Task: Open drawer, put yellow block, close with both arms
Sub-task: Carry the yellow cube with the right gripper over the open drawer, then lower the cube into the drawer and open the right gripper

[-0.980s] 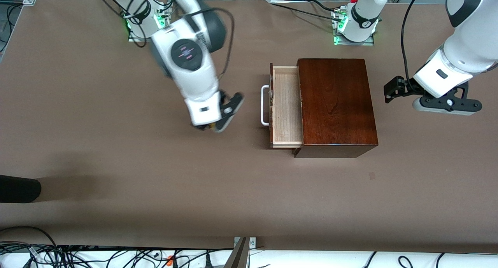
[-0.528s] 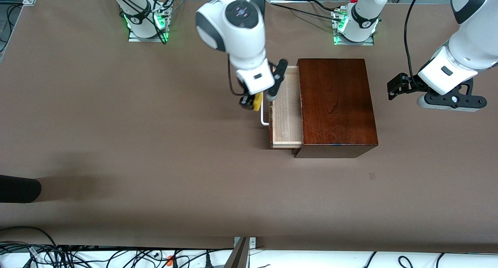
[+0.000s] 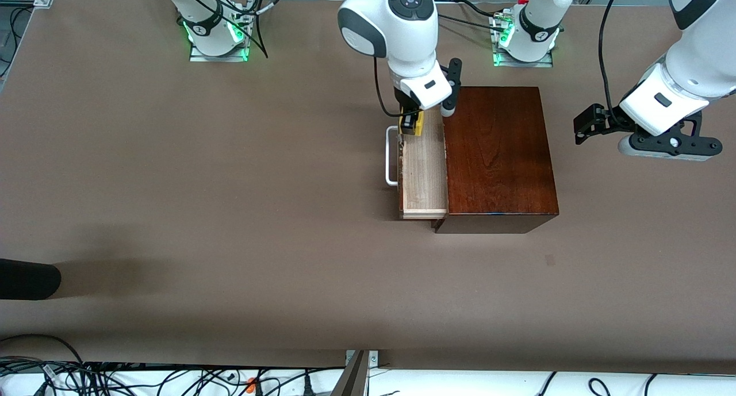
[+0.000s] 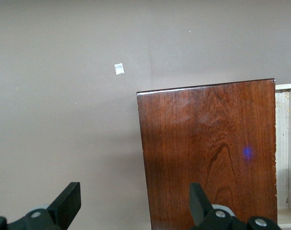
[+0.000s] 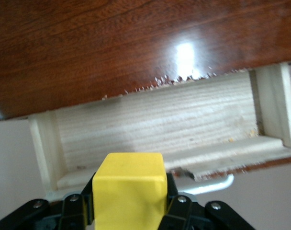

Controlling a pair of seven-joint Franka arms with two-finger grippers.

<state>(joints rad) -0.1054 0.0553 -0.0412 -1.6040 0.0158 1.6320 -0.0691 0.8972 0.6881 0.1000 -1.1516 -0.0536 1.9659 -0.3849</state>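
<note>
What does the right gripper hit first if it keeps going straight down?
Likely the drawer floor: the right gripper, shut on the block, hangs over the open tray, near its front wall, so it might clip that.

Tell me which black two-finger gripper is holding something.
The right gripper: it is shut on the small bright yellow cube over the open pale-wood drawer. The left gripper hangs open and empty beside the dark wooden box.

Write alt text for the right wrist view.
The right hand grips a yellow block above the open drawer, whose pale wood interior shows empty. The dark brown box lies above the drawer.
</note>
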